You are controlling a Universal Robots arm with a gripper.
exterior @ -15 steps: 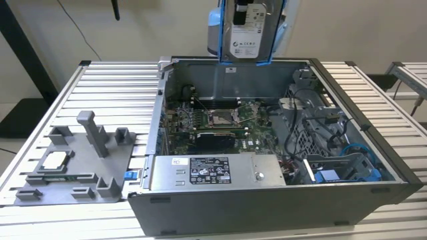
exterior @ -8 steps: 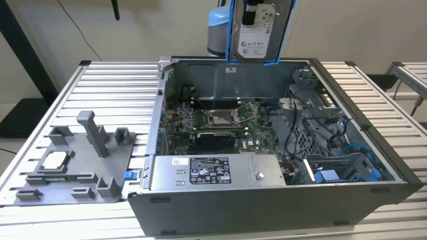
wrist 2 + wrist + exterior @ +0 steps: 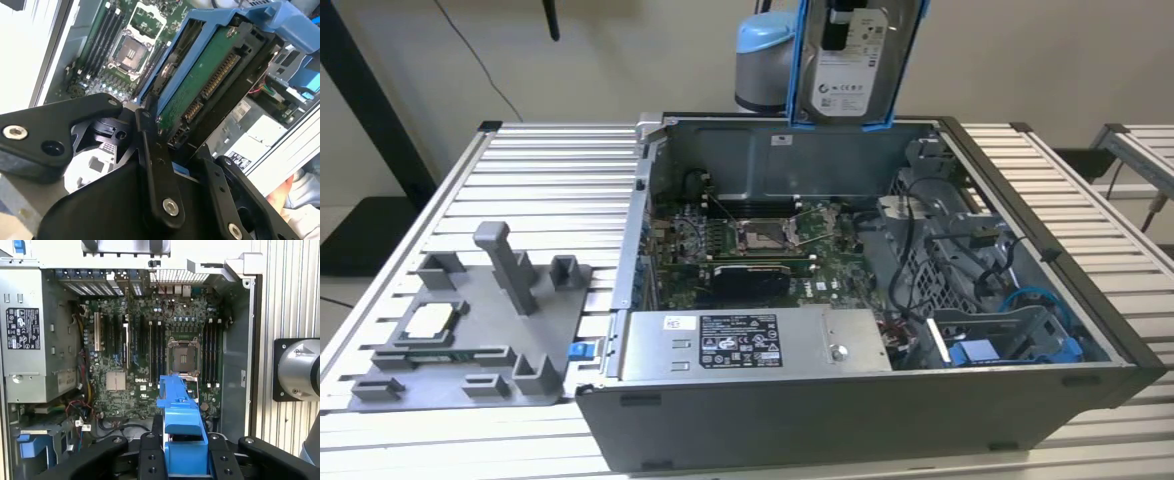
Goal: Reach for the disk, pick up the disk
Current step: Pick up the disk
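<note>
Computer case: open grey metal tower lying on its side on a slatted aluminium table. It holds a green motherboard with an empty processor socket, and a grey power supply box with a sticker.

Grey plastic fixture: ribbed, with upright posts, on the table at the exterior view's left.

The disk: silver, white label, blue rails, held upright above the case. The second wrist view shows its green circuit underside.

Gripper: black fingers pinching the disk.
</note>
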